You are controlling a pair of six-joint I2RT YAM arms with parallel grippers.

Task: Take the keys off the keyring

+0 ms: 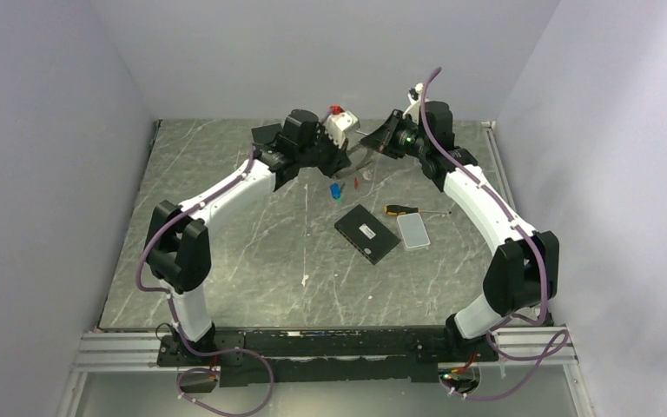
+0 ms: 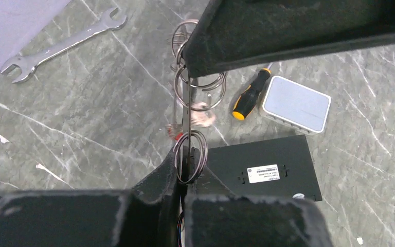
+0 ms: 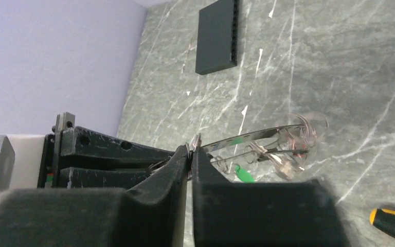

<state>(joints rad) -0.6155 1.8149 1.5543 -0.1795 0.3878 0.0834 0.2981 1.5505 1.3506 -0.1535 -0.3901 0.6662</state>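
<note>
Two grips, left fingers tight and right fingers loosening, on the thin grey keyring, seemingly with a green key.

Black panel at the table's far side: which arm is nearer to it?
Left. The left arm has its wrist right beside the black panel; the right arm is on the opposite side, farther off.

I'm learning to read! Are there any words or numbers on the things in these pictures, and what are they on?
On the black box, the white label: too small and blurred to read.
The screwdriver, wrench, white box: no writing shows.
Nothing readable anywhere.
</note>
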